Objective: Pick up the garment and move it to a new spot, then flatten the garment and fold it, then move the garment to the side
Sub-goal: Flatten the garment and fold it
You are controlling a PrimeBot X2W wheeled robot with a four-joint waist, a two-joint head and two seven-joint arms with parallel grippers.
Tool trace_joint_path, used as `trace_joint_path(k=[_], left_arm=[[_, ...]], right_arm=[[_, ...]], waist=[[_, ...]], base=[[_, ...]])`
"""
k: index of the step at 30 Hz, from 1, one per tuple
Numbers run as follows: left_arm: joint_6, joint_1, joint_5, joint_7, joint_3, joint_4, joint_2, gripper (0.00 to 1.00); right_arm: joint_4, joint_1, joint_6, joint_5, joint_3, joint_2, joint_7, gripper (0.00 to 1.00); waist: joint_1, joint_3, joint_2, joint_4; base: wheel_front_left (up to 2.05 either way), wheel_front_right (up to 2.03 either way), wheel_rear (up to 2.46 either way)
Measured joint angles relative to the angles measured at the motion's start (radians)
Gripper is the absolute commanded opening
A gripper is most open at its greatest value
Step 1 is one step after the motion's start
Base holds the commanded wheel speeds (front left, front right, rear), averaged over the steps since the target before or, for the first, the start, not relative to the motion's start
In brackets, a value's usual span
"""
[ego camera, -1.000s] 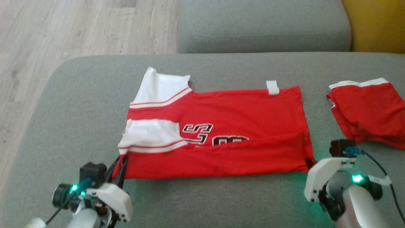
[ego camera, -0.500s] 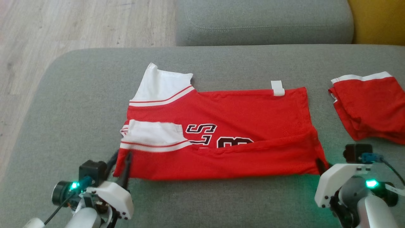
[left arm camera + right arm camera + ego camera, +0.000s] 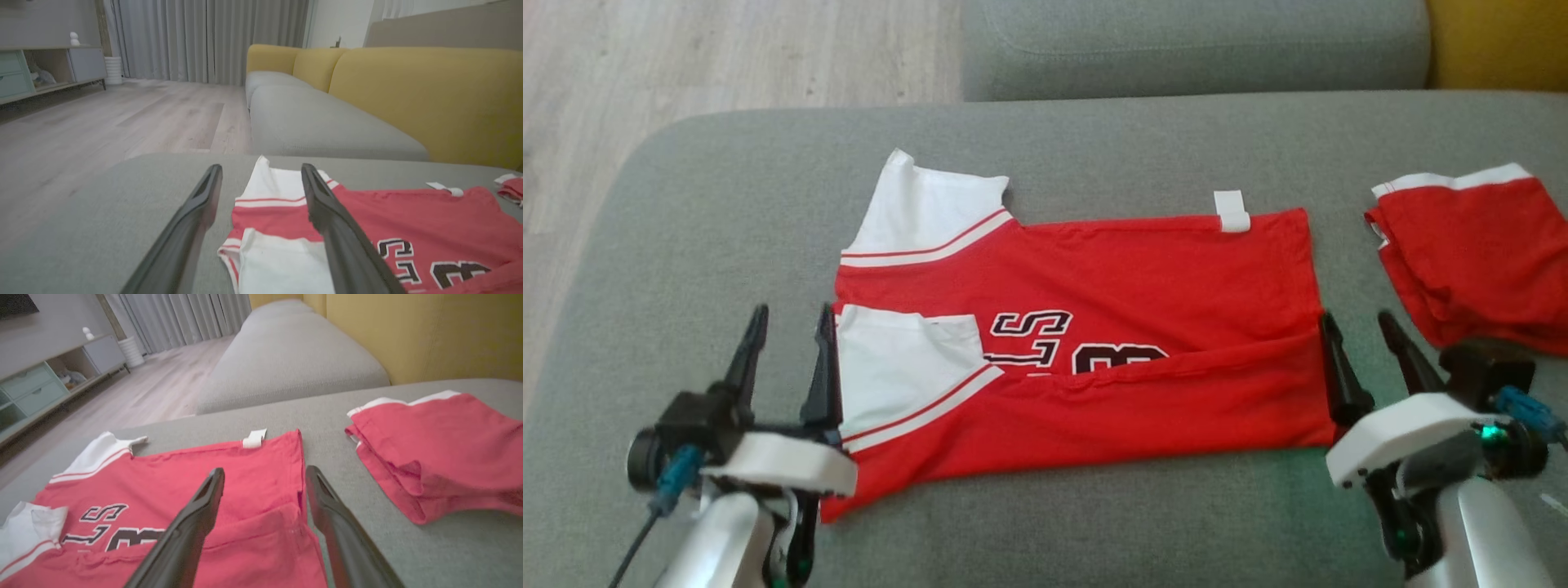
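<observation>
Garment down flat on the grey cushion, red with white sleeves, and both claws are at its ends with nothing in them. Nearest us, the left gripper has its fingers spread wide and is empty. Its inner finger stands right at the edge of the near white sleeve, and the left wrist view has that sleeve lying between the two fingers. Over on the other side, the right gripper is spread just as wide and is holding nothing either, its inner finger sitting against the hem-end edge of the cloth.

Now the geometry that matters: the long axis runs straight across the robot's front, sleeves and collar end to its left, hem end to its right. So each arm has its own end, left nearer the sleeves, right nearer the hem, and the cloth lies inboard and ahead of both. The near long edge looks turned up over the lower part of the black lettering, with a ridge running across. I'd judge one lengthwise fold is laid and the next calls for both claws to close on their ends together.

Further back, a small white label tab pokes off the far edge. To the right, well apart, lies a folded red piece. Beyond that are another grey cushion and the wooden floor.
</observation>
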Motion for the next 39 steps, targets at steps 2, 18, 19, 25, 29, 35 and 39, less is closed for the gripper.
trace_joint_path(k=[2, 18, 19, 25, 29, 35, 39], left_arm=[[-0.004, -0.012, 0.001, -0.013, 0.007, -0.027, -0.005, 1.00], [-0.212, -0.474, 0.004, 0.251, -0.090, 0.184, 0.130, 1.00], [-0.213, -0.506, -0.003, 0.273, -0.104, 0.209, 0.145, 1.00], [-0.220, -0.665, -0.144, 0.398, -0.213, 0.294, 0.221, 1.00], [-0.220, -0.706, -0.282, 0.452, -0.272, 0.320, 0.252, 1.00], [-0.220, -0.767, -0.332, 0.451, -0.321, 0.407, 0.296, 1.00], [-0.220, -0.812, -0.378, 0.449, -0.342, 0.444, 0.295, 1.00]], right_arm=[[-0.007, -0.014, 0.000, 0.008, 0.016, 0.000, -0.041, 1.00], [-0.081, -0.147, 0.000, 0.030, 0.101, -0.001, -0.155, 1.00], [-0.098, -0.154, 0.000, 0.038, 0.112, -0.002, -0.156, 1.00], [-0.193, -0.177, 0.000, 0.053, 0.161, -0.002, -0.153, 1.00], [-0.234, -0.177, 0.000, 0.053, 0.182, -0.002, -0.130, 1.00], [-0.277, -0.183, 0.000, 0.060, 0.186, -0.002, -0.122, 1.00], [-0.283, -0.184, 0.000, 0.060, 0.186, -0.002, -0.122, 1.00]], waist=[[0.0000, 0.009, 0.0000, -0.004], [0.0002, 0.198, 0.0000, -0.076], [0.0002, 0.214, -0.0001, -0.084], [0.0003, 0.303, 0.0000, -0.140], [0.0003, 0.350, -0.0001, -0.171], [0.0001, 0.404, -0.0001, -0.202], [0.0001, 0.436, -0.0001, -0.213]], base=[[0.00, 0.00, 0.00], [0.00, 0.00, 0.00], [0.00, 0.00, 0.00], [0.00, 0.00, 0.00], [0.00, 0.00, 0.00], [0.00, 0.00, 0.00], [0.00, 0.00, 0.00]])
